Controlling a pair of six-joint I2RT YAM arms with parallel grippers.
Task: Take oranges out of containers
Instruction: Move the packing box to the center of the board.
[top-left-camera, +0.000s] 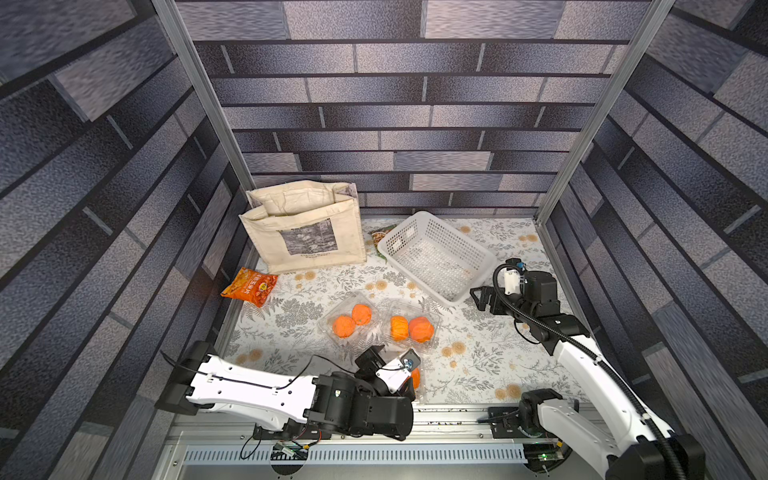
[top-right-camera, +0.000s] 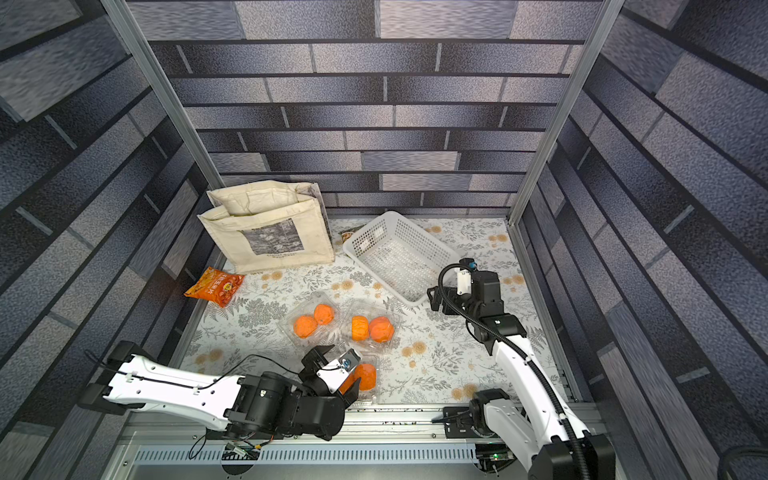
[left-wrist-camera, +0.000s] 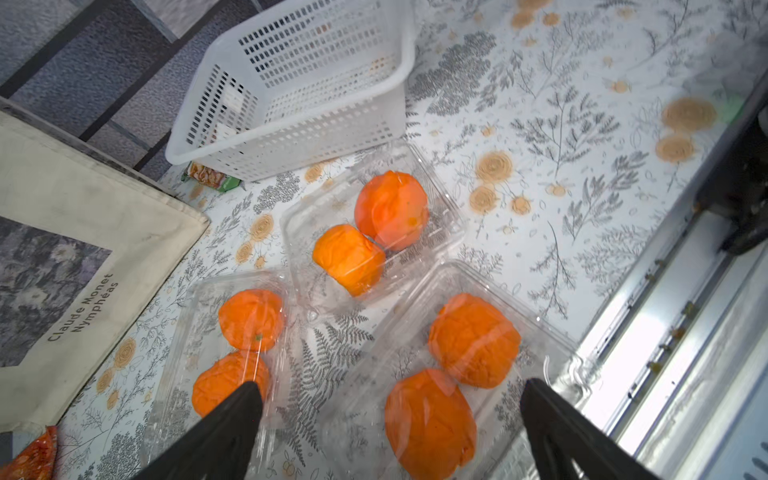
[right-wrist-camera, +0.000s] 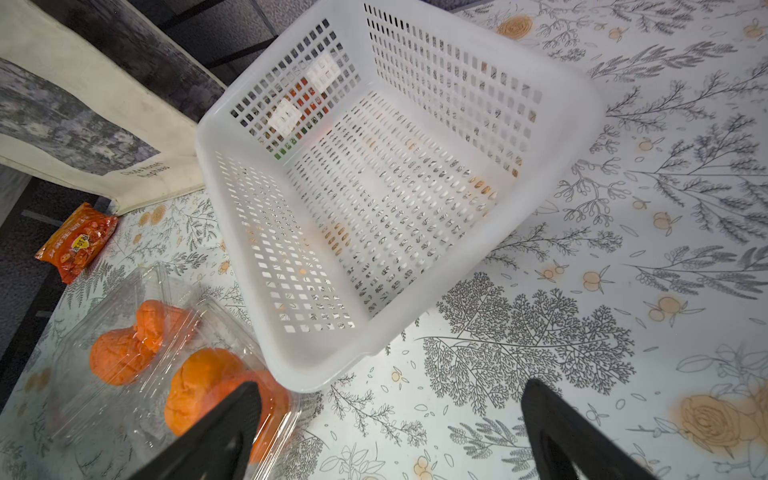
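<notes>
I count six small, round, bright oranges (left-wrist-camera: 390, 210), their skin lumpy and creased, one showing a small green stem mark. All six sit in three clear, thin plastic clamshell containers (left-wrist-camera: 297, 232), two to a box, the fruits of each pair touching. Glare streaks run across the fruit, so the lids look to be down over them, though I can't vouch for every latch. In both top views two boxes lie side by side in the middle of the grey-and-orange floral tablecloth (top-left-camera: 478, 353). The third box (top-right-camera: 372, 390) lies nearer the front rail, partly hidden under the left gripper (left-wrist-camera: 388, 385).

That gripper hangs over the nearest box with its black jaws spread wide, gripping nothing. One fingertip (left-wrist-camera: 232, 415) shows in front of the neighbouring box's fruit. The right gripper (right-wrist-camera: 389, 385) is likewise spread fully wide and empty-handed, hovering over the cloth just beside the near corner of the white perforated plastic basket (right-wrist-camera: 249, 208).

A small green-edged packet (left-wrist-camera: 208, 176) lies just beside the basket's far side. A beige cloth tote bag (top-left-camera: 303, 232) with a grey printed picture stands at the back left. A flat orange snack packet (top-left-camera: 249, 286) lies in front of it, near the left wall.
</notes>
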